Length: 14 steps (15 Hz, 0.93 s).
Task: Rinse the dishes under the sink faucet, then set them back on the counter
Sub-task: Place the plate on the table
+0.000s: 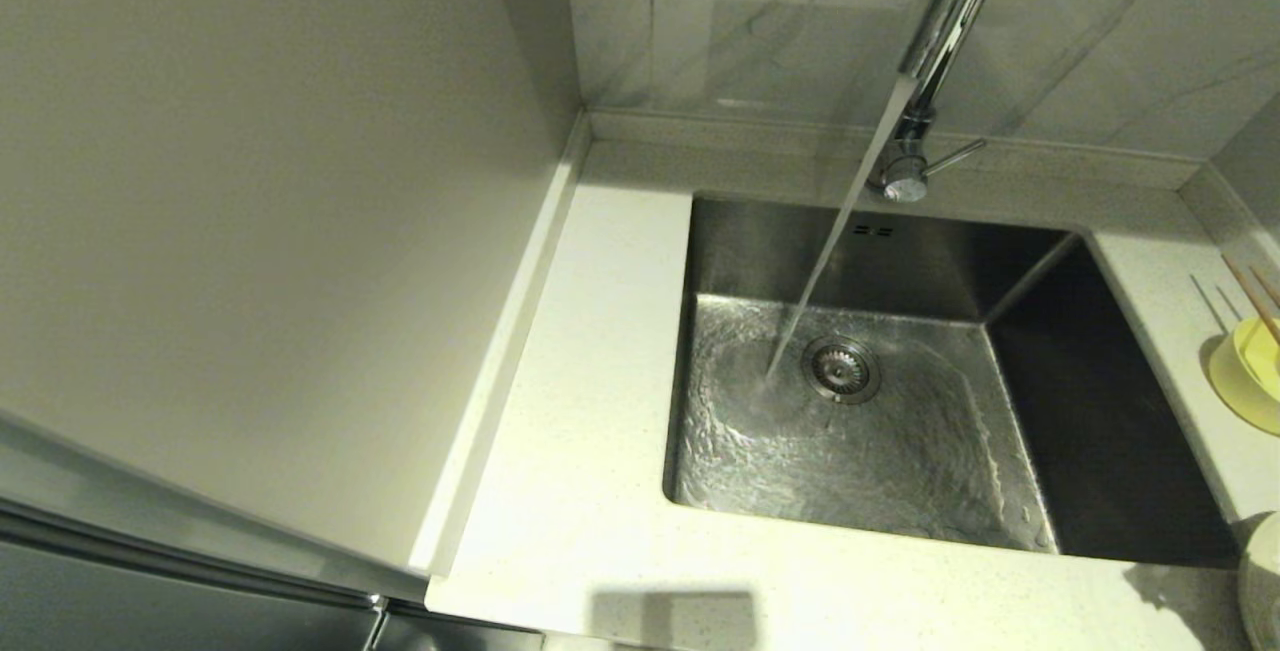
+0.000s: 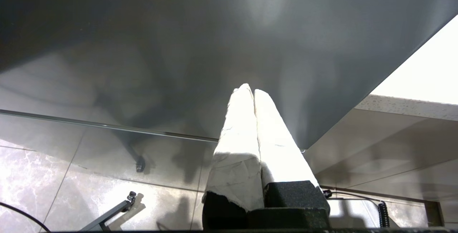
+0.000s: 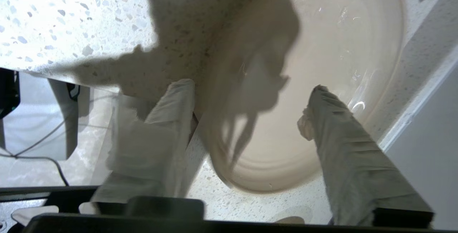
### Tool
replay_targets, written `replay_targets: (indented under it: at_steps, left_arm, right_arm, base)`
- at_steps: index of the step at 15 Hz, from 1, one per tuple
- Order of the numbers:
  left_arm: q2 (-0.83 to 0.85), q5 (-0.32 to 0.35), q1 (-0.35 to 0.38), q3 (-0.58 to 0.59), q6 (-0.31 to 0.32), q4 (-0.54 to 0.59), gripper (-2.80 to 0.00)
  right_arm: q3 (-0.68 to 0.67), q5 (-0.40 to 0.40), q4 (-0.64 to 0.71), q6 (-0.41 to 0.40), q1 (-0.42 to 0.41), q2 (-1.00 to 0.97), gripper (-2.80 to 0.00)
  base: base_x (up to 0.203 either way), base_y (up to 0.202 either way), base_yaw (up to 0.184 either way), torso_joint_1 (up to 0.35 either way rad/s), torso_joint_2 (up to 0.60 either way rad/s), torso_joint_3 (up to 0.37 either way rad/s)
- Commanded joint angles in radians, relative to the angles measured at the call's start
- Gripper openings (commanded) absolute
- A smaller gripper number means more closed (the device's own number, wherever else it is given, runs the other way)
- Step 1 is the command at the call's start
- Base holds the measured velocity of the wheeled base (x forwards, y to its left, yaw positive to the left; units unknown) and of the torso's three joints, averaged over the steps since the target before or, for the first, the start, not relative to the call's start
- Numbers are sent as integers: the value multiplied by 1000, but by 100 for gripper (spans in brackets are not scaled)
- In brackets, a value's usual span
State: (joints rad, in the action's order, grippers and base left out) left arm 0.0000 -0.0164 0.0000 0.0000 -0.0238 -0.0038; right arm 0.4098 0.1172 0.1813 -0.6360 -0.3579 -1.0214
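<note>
The chrome faucet is running, and its stream falls into the steel sink beside the drain strainer. The pale yellow bowl sits on the counter at the right edge, with the wooden chopsticks leaning out of it. A sliver of the cream-white plate shows at the bottom right. In the right wrist view the plate lies flat on the speckled counter, and my right gripper hovers open over its rim, holding nothing. My left gripper is shut and empty, low beside a dark panel.
A tall pale cabinet side walls off the counter's left. Grey-veined wall tiles rise behind the sink. The counter's raised rim borders the bowl's corner. Neither arm shows in the head view.
</note>
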Motion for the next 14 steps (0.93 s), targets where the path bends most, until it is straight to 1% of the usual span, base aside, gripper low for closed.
replay_targets:
  at_steps: [1, 2, 5, 7, 10, 14]
  left_arm:
    - [-2, 0, 0, 0, -1, -1, -280]
    - [-2, 0, 0, 0, -1, -1, -280]
    - [-2, 0, 0, 0, -1, -1, -280]
    - [-2, 0, 0, 0, -1, -1, -280]
    - [-2, 0, 0, 0, -1, -1, -280]
    - [-2, 0, 0, 0, -1, -1, -280]
  right_arm:
    - [-9, -1, -13, -3, -1, 29, 0]
    - [-22, -1, -49, -3, -1, 52, 0]
    - [-46, -2, -252, -8, 0, 70, 0]
    - [0, -4, -277, -3, 0, 60, 0]
    - [129, -22, -327, 4, 2, 32, 0]
    - [257, -25, -344, 14, 6, -118, 0]
  base:
    - [0, 0, 0, 0, 0, 0]
    - [0, 0, 0, 0, 0, 0]
    - [0, 0, 0, 0, 0, 0]
    - [0, 0, 0, 0, 0, 0]
    - [0, 0, 0, 0, 0, 0]
    - [0, 0, 0, 0, 0, 0]
